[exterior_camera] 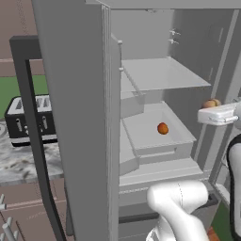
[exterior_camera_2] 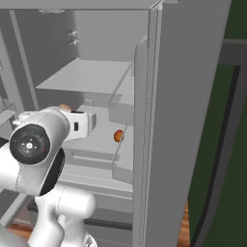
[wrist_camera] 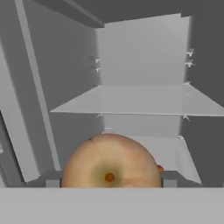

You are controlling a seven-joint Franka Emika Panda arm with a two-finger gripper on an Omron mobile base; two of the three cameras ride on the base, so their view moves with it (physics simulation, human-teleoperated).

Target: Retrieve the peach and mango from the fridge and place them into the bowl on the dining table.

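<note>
The grey fridge point(exterior_camera: 197, 52) stands open in front of me. My gripper point(wrist_camera: 110, 183) is shut on the peach point(wrist_camera: 111, 162), a round tan-orange fruit with a dark stem dimple, wedged between the two fingertips. From the base, the peach point(exterior_camera: 212, 103) rides on top of the white hand, in front of the fridge's right inner wall, level with the tray. It also peeks out behind the hand point(exterior_camera_2: 65, 106). The mango point(exterior_camera: 163, 128), small and orange, lies in the white tray point(exterior_camera: 141, 129) under the shelf, and in the right base view point(exterior_camera_2: 118, 136). The bowl and dining table are out of view.
The open left door point(exterior_camera: 70, 117) with its dark handle point(exterior_camera: 33, 141) walls off the left side; the right door point(exterior_camera_2: 188, 120) flanks the other. A glass shelf point(exterior_camera: 162, 73) spans above the tray. A black toaster point(exterior_camera: 30, 120) sits on a marbled counter point(exterior_camera: 19, 162).
</note>
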